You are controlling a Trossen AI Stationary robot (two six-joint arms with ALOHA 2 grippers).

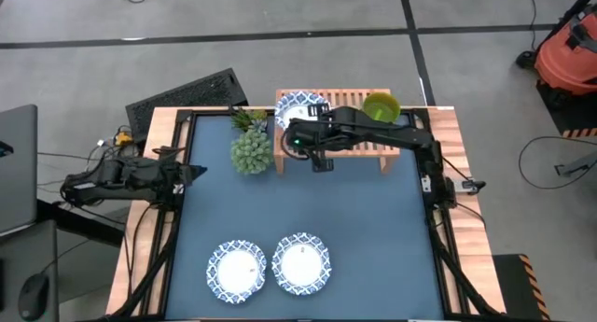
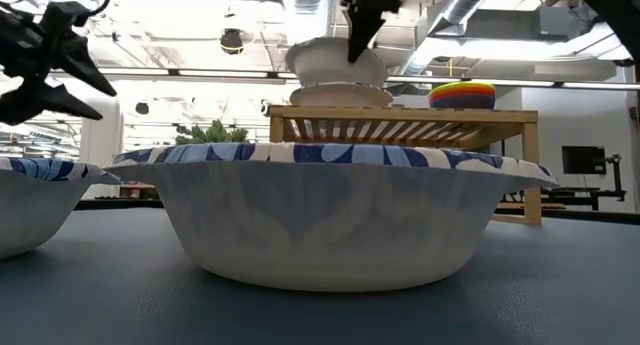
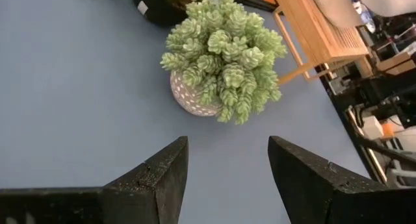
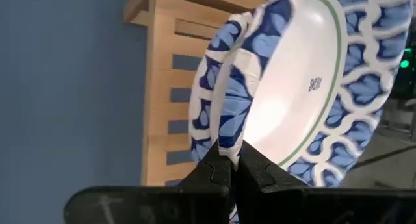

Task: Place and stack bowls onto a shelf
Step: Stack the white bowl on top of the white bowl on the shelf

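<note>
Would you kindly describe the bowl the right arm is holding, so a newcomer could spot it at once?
Find the wooden shelf at the table's far edge. Above its left end, the right gripper pinches the rim of a patterned bowl with its fingers. Unlike the two patterned bowls near the front edge, this one is tilted and off the table.

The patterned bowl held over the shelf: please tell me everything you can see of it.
The patterned bowl is wide and shallow, with a blue-and-white rim, a thin green ring and a white centre; it looks like paper. The right end effector is shut on its rim and holds it tilted over the left end of the light-wood shelf, above another patterned bowl lying there. Whether the two bowls touch cannot be told.
</note>
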